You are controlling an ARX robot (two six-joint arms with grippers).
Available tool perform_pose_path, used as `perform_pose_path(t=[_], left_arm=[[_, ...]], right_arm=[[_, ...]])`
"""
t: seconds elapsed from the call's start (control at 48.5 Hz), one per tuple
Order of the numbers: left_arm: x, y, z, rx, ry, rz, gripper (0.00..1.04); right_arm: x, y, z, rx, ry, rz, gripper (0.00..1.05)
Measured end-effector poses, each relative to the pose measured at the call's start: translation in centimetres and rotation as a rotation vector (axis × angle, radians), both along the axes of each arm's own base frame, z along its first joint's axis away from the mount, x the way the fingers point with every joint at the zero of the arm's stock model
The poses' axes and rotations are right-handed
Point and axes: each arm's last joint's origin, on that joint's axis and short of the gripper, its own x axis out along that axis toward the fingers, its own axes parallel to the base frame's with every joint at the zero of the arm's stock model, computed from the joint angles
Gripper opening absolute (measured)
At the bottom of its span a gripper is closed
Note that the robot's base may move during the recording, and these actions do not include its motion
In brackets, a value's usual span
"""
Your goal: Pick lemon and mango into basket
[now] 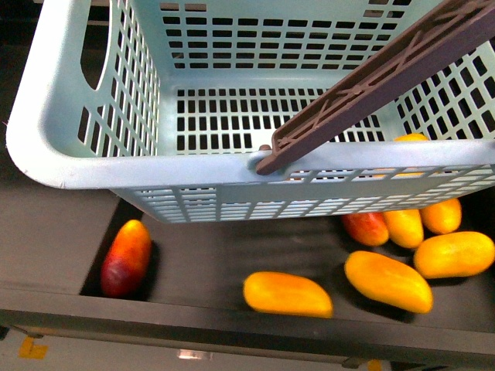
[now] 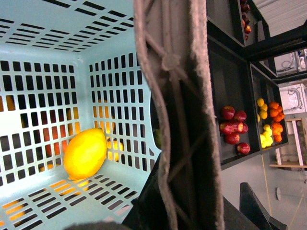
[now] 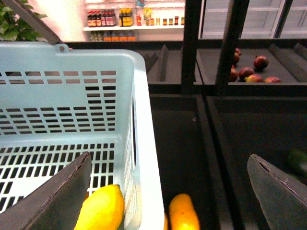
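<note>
The light turquoise basket [image 1: 93,166] hangs tilted above a dark shelf, filling the top of the front view. My left gripper [image 2: 192,211] is shut on its brown ribbed handle [image 2: 180,96]. A yellow lemon [image 2: 85,153] lies on the slotted floor inside; the same lemon [image 3: 101,209] shows in the right wrist view. Several yellow-orange mangoes [image 1: 288,294] and a red one [image 1: 126,257] lie on the shelf below. My right gripper [image 3: 165,196] is open, straddling the basket's rim, above a mango [image 3: 183,213] just outside the wall. Neither gripper shows in the front view.
The shelf's dark front lip [image 1: 232,325] runs below the mangoes. Further bins hold red fruit [image 2: 233,127] and yellow and orange fruit [image 2: 268,120]. Black uprights [image 3: 190,48] divide the compartments, with more red fruit [image 3: 249,72] behind them.
</note>
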Motion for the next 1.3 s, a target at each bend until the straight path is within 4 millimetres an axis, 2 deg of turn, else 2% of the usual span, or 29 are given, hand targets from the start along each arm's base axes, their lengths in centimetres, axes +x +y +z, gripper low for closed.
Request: perform_pose_path(t=[0.35,0.494,0.865,1.298], left_arm=[[-0.02,-0.01,0.00,-0.003,0.003,-0.007,0.05],[0.48,0.60,0.01,0.007,-0.007,0.033,0.05],[-0.23,-0.26,0.01,-0.008,0.007,-0.024,0.05],[0.03,0.04,0.00,-0.001,0.001,-0.002,0.05]], right_arm=[[0.00,0.00,-0.01,0.000,0.000,0.000,0.96],[0.00,0.05,-0.03,0.000,0.002,0.008,0.96],[0.00,0.02,-0.03,0.000,0.002,0.001,0.96],[0.12,0.04,-0.06,0.022,0.027,-0.033,0.96]])
